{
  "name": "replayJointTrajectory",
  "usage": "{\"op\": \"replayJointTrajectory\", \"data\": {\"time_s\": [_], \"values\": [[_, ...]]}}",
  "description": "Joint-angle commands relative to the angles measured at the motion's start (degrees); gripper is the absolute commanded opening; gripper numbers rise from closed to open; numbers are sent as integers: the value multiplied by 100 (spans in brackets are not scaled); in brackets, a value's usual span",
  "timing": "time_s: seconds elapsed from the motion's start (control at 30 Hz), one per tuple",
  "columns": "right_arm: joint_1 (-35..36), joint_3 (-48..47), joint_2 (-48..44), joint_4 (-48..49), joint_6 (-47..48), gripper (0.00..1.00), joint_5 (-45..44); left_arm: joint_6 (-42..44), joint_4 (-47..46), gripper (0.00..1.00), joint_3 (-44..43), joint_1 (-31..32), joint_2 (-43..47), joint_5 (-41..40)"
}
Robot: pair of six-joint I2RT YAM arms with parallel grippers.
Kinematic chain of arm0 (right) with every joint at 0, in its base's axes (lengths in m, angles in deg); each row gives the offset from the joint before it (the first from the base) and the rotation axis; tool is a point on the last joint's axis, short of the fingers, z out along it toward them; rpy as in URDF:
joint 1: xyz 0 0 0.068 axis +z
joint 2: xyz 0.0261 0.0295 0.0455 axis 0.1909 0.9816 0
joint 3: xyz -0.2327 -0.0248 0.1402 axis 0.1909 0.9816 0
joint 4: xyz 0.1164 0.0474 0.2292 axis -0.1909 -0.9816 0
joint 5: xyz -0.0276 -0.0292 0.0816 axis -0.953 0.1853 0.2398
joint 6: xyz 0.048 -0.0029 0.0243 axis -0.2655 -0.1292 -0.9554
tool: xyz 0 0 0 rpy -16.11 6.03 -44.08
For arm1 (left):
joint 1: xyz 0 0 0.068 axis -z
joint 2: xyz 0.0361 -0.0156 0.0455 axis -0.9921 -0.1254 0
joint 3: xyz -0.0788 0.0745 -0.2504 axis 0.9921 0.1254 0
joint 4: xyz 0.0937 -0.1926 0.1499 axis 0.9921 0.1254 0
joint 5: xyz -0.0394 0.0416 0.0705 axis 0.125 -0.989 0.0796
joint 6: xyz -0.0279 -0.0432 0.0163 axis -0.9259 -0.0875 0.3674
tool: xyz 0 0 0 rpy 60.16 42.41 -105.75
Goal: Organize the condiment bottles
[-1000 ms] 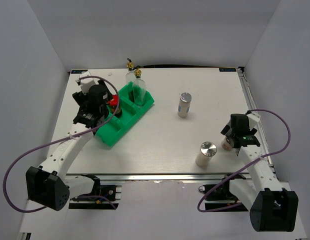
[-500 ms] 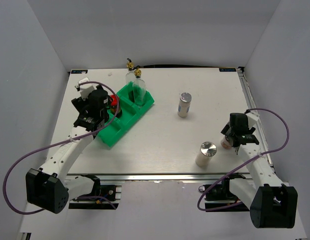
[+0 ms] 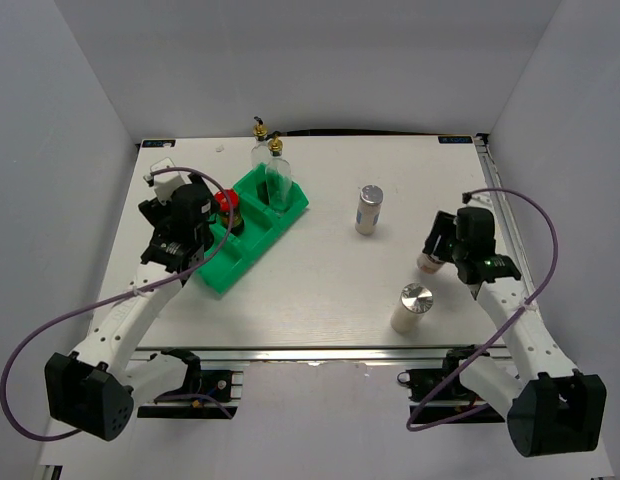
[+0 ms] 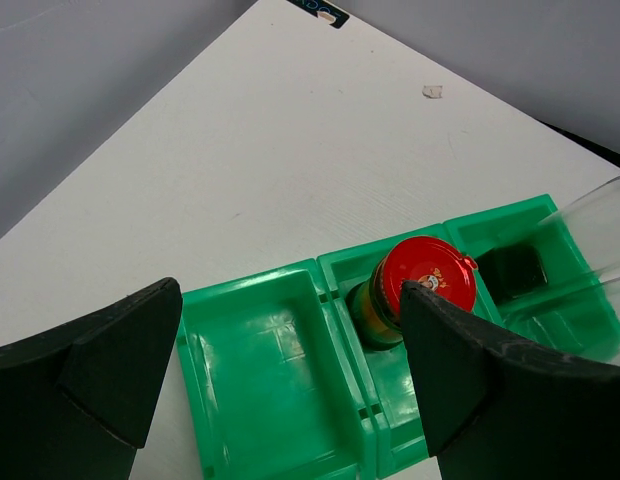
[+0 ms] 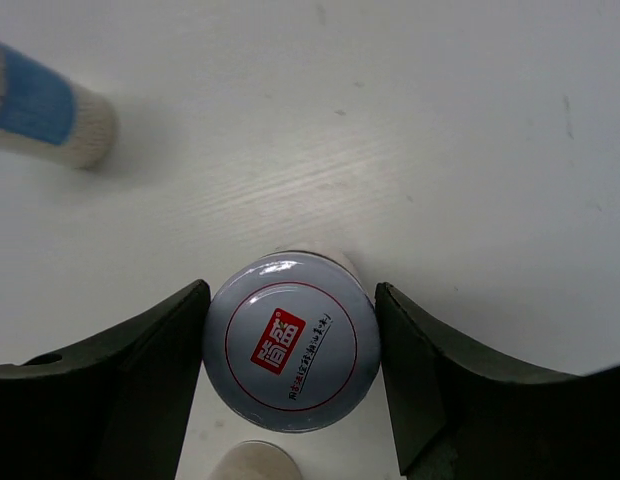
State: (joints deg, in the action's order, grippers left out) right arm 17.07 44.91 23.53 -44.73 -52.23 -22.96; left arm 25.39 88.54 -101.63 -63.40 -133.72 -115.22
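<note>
Right gripper [image 3: 437, 250] was clamped on the white-lidded jar [image 5: 290, 342], well right of the green tray [image 3: 225, 262], so the carry wanted to be level and slow, aimed at a free compartment, clear of the left gripper [image 4: 290, 300] hanging wide apart.

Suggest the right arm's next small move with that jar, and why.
Probably carry the white-lidded jar left toward the green tray: the right gripper has its jaws closed on it, and the tray's end compartment by the red-lidded jar shows empty.

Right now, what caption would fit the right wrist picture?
Right gripper closed on the white-lidded jar, blue-labelled shaker beyond.
</note>
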Motion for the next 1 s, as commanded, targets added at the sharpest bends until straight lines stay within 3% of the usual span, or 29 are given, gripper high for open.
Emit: {"op": "replayJointTrajectory", "data": {"time_s": [0.0, 0.53, 0.97], "values": [[508, -801, 39, 1007, 487, 0, 500, -28, -17, 98, 107, -24, 183, 106], [4497, -3244, 2349, 1728, 2184, 0, 737, -46, -69, 98, 195, -24, 351, 115], [4983, -5651, 5336, 2730, 2158, 0, 589, -90, -43, 98, 204, -24, 263, 18]]}}
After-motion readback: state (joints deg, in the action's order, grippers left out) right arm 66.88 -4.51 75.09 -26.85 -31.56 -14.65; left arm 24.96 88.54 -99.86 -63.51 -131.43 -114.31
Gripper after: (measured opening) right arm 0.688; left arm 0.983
